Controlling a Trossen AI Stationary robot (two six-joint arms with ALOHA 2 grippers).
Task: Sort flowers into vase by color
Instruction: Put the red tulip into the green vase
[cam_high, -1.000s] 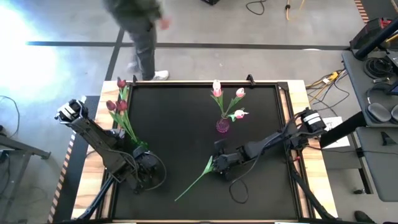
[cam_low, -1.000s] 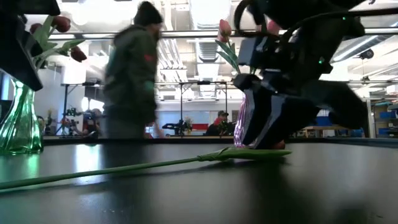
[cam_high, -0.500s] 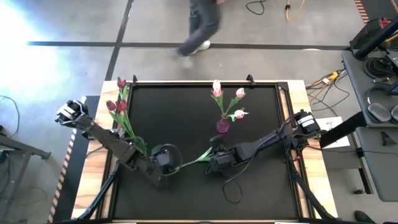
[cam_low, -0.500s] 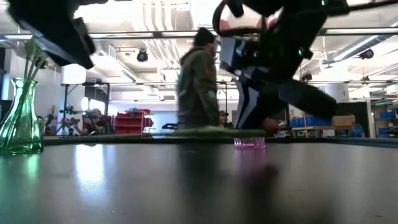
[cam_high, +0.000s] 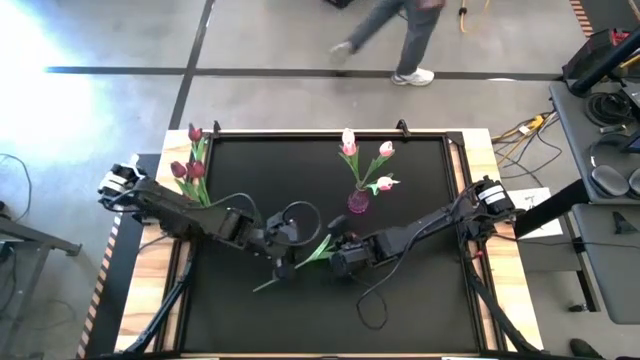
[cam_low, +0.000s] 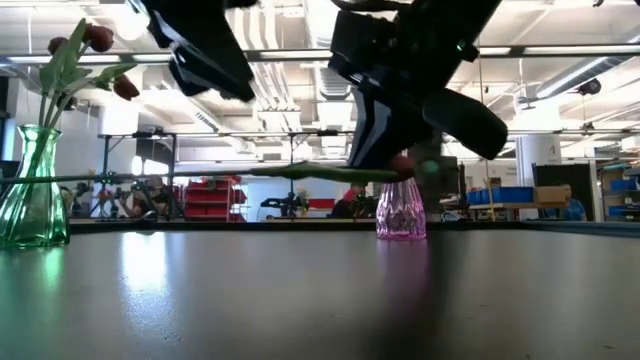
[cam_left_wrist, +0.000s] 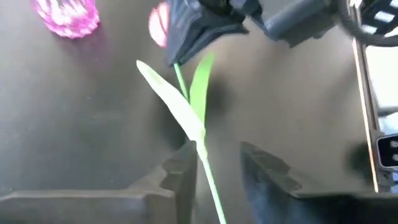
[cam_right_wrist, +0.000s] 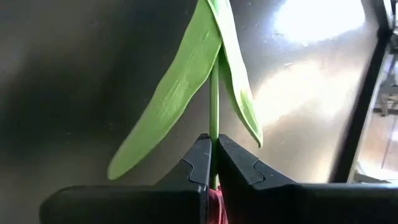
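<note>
Item: one loose tulip (cam_high: 300, 262), dark pink head, long green stem with two leaves, held level above the black table (cam_high: 300, 180) near its middle, clear of the surface in the low view. My right gripper (cam_high: 333, 257) is pinched tight on the stem just below the head; my right wrist view shows both fingers (cam_right_wrist: 200, 163) pressed against the stem (cam_right_wrist: 214, 93), a bit of the red head under them, and the leaves fanning away beyond. My left gripper (cam_high: 283, 264) sits farther along the same stem, toward its tail end, with its jaws standing apart and the stem below them; in my left wrist view the stem lies clear of both fingers. Green vase (cam_high: 222, 235): near the table's left edge, by my left arm, holding three dark red tulips (cam_high: 188, 160). Pink vase (cam_high: 357, 202): well apart from it, toward the table's far side, holding three pale pink-white tulips (cam_high: 365, 160), just beyond my right gripper. Background: a person (cam_high: 400, 30) walking on the floor past the table's far edge.
</note>
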